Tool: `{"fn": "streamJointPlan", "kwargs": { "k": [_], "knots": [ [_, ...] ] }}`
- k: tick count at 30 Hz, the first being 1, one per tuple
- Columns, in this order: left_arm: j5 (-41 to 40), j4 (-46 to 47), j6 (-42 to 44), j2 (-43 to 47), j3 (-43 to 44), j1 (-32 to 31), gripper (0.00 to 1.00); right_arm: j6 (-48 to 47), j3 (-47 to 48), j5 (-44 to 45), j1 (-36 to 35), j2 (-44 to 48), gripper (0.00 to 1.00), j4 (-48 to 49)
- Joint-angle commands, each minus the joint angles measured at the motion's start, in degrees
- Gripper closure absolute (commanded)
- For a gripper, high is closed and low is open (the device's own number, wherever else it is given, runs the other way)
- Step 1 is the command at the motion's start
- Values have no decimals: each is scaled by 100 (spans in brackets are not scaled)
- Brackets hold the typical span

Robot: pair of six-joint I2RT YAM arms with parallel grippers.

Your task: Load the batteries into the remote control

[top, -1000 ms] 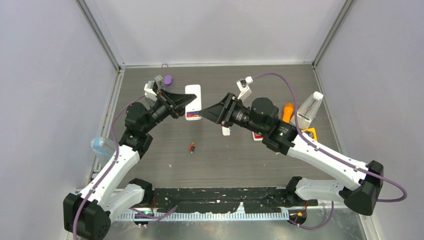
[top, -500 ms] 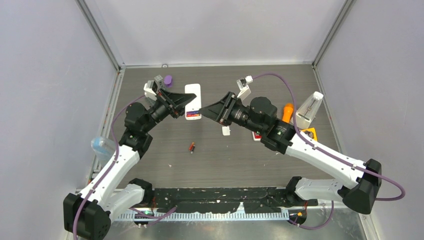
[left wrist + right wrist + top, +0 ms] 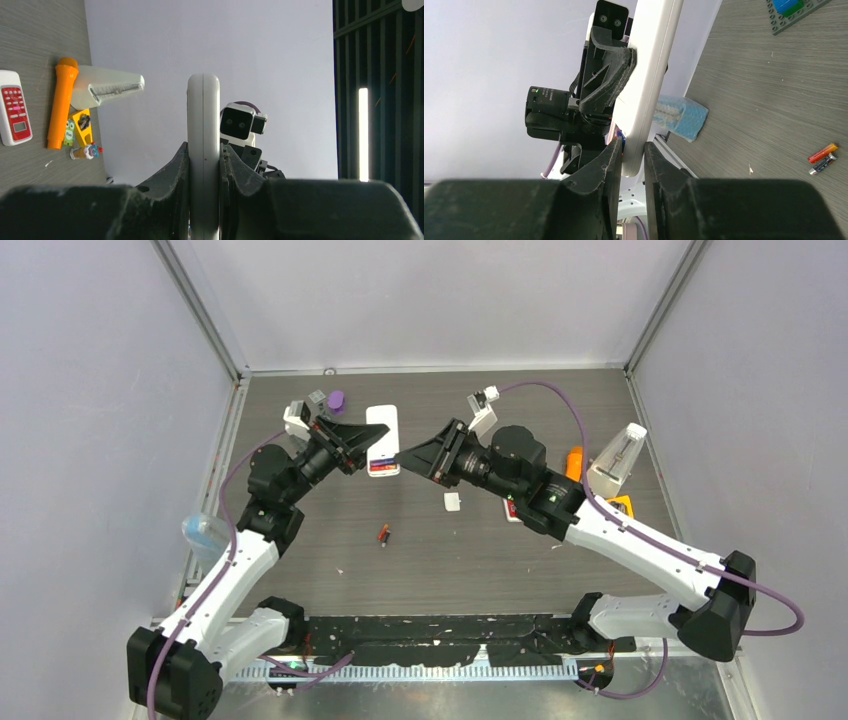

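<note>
Since red and blue seated batteries (image 3: 381,468) showed in the open bay of the remote control (image 3: 383,430), upper centre of the top view, I'd call loading nearly done. Two loose batteries (image 3: 383,534) lay mid-frame, well apart from it. The left gripper (image 3: 203,167) pinched the remote's faces and the right gripper (image 3: 633,156) was closed on its lower end. A small white piece (image 3: 452,501), possibly the cover, lay off. Dark wood-grain tabletop (image 3: 480,560), plain lilac walls (image 3: 440,300), aluminium corner posts (image 3: 200,310).

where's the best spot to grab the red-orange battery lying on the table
Probably across its middle, from straight above: the red-orange battery lies flat on the table, a thin cylinder. The darker battery lies close alongside, so one finger must slip between them.
</note>
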State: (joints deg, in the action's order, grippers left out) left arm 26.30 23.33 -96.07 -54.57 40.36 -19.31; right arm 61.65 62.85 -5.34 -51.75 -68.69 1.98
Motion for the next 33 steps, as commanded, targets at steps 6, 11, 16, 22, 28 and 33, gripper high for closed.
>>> {"fn": "streamJointPlan", "kwargs": {
  "k": [6, 11, 16, 22, 28, 33],
  "knots": [
    [-130, 112, 76, 273, 258, -46, 100, -895, 932, 188, -128, -463, 86, -1384],
    [-218, -37, 183, 306, 299, -44, 100, -1955, 1865, 1379, -270, -821, 82, -3063],
    [-298, -188, 300, 337, 362, -46, 100, -2571, 2149, 1758, -308, -1052, 79, -3662],
    [-294, -195, 435, 268, 407, -46, 100, -2681, 2166, 1851, -338, -960, 58, -3502],
    [-362, -261, 665, 334, 321, -47, 100, -1749, 1585, 1044, -40, -548, 29, -2475],
    [-389, -241, 679, 341, 267, -46, 100, -1182, 1103, 215, 66, -354, 24, -1590]
  ]
}}
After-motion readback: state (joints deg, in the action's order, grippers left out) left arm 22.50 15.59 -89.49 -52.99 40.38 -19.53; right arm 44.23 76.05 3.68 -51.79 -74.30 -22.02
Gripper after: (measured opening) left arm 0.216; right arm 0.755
